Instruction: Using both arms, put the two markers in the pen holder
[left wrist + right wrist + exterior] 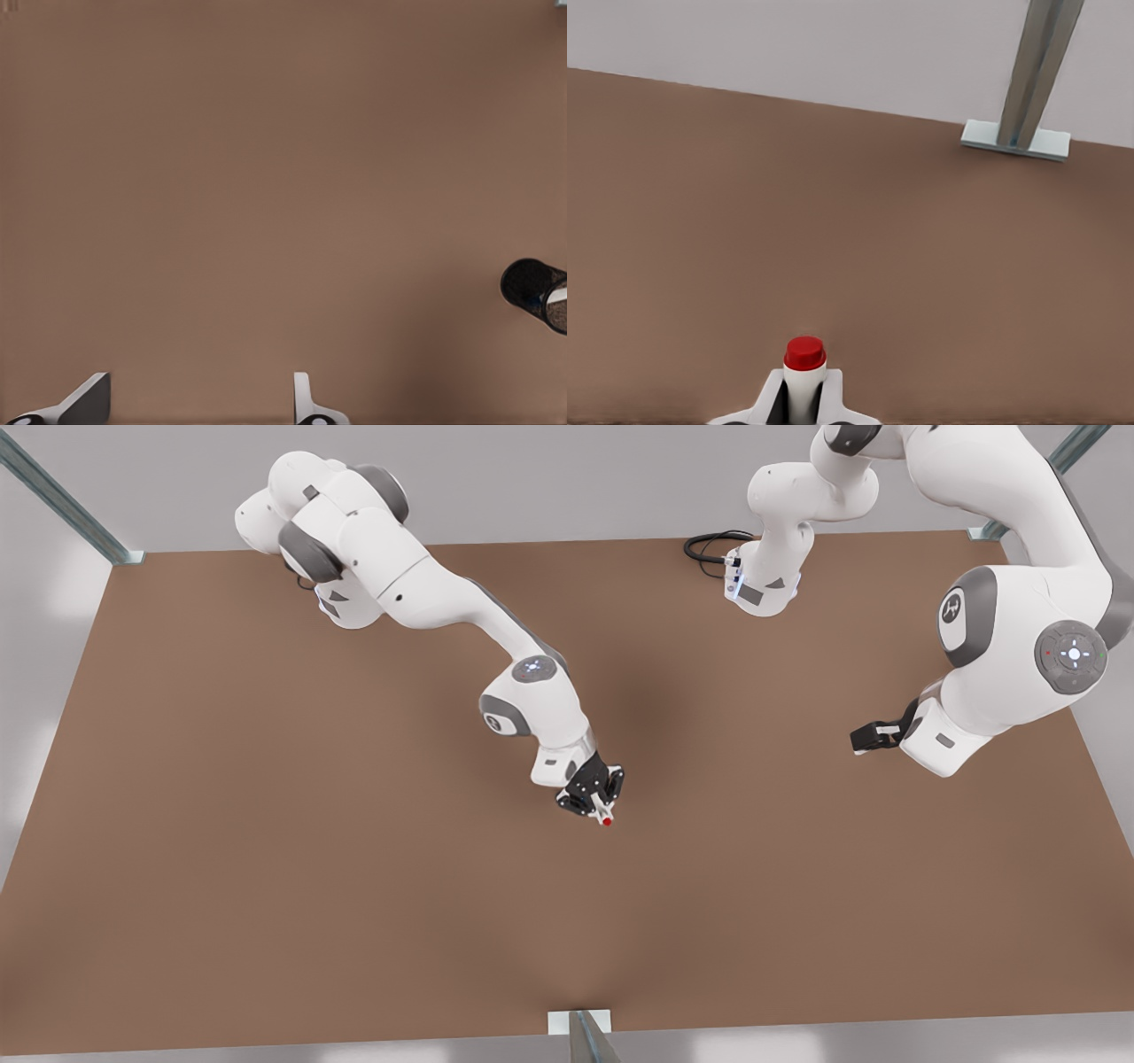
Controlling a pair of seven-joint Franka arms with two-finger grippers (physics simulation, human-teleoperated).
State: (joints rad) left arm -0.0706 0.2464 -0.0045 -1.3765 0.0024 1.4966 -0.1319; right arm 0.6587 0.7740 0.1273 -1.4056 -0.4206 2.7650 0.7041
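Observation:
My right gripper [595, 793] hangs near the middle of the table, shut on the red-capped marker [606, 820]. The marker's red end [804, 352] sticks out between the fingers [769, 400], pointing toward the table's front edge. My left gripper [873, 737] waits at the front view's right, high over the table. Its fingers [87, 403] stand wide open with nothing between them. The black pen holder [530, 285] shows in the left wrist view. A dark blue bit and a pale patch sit at its mouth, cut off by the frame.
The brown table [266, 824] is bare around both grippers. A metal post on a flat foot [580, 1023] [1017, 137] stands at the front edge. A black cable [709, 545] loops at the far edge beside an arm's base.

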